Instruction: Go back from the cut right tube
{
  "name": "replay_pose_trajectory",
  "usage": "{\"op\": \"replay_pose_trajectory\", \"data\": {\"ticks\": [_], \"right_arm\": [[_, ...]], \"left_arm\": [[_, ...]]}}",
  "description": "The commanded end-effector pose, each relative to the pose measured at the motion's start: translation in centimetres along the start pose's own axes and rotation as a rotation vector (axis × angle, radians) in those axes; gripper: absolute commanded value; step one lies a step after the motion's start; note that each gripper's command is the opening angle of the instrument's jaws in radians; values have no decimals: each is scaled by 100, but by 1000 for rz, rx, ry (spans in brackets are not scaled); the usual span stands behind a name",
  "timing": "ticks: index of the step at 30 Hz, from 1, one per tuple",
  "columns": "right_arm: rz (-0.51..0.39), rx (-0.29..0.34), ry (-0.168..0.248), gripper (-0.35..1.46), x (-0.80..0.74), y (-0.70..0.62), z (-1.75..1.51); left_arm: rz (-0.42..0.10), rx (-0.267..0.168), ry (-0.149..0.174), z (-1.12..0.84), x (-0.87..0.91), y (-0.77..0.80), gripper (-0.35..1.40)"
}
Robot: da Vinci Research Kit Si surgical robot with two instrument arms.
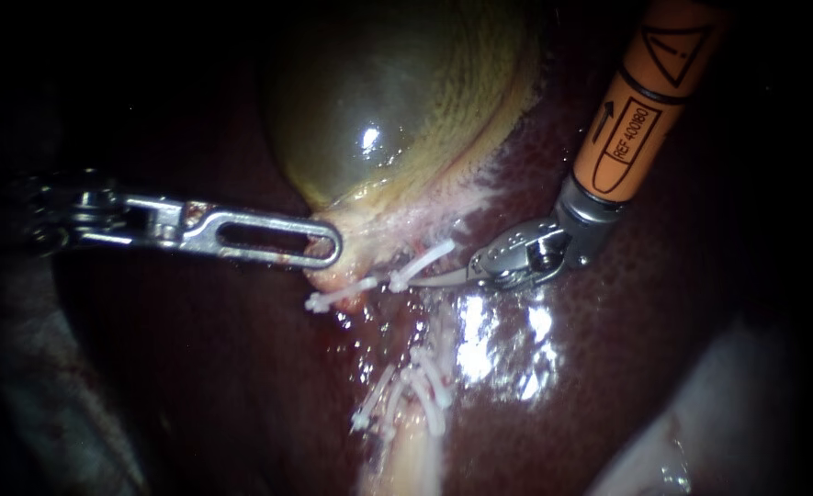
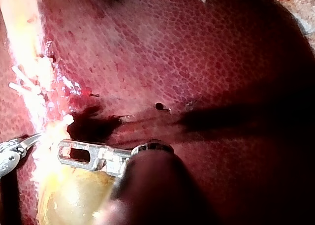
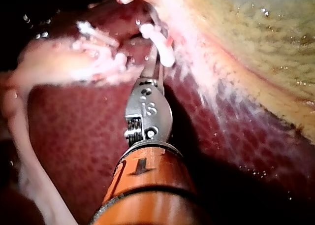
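White clips mark the spot. One upper clip [image 1: 422,263] sits on the cut right tube [image 1: 413,246] at centre frame, just under the gallbladder [image 1: 388,101] neck. A lower clip cluster [image 1: 415,390] is at lower centre, w/ a wet, glary gap between. Cut ends hard to make out under the glare; no fresh bleed visible.

Rt instrument [image 1: 432,279] comes in from upper right. Its blades lie together, no gap seen, tip touching or just beside the upper clip. Lt instrument [image 1: 326,250], from frame left, is clamped on gallbladder neck tissue.

Risks on w/drawal, imo:
- Blade tip snags or levers the upper clip, so it loosens.
- Sideways drift scrapes the liver [image 1: 663,321] at right.
- Blades opening en route nick the stump.
- Lt grip slips and the neck drops onto the blades.

Safest looks like straight back along the shaft, blades closed.
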Motion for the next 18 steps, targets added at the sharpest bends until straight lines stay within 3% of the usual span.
{"op": "replay_pose_trajectory", "data": {"ticks": [1,16,18], "right_arm": [[0,0,3,-35,1,0,0],[0,22,19,-35,5,-8,1],[0,22,22,-18,6,-10,0]], "left_arm": [[0,0,0,0,0,0,-35],[0,0,0,0,0,0,-35],[0,0,0,0,0,0,-35]]}}
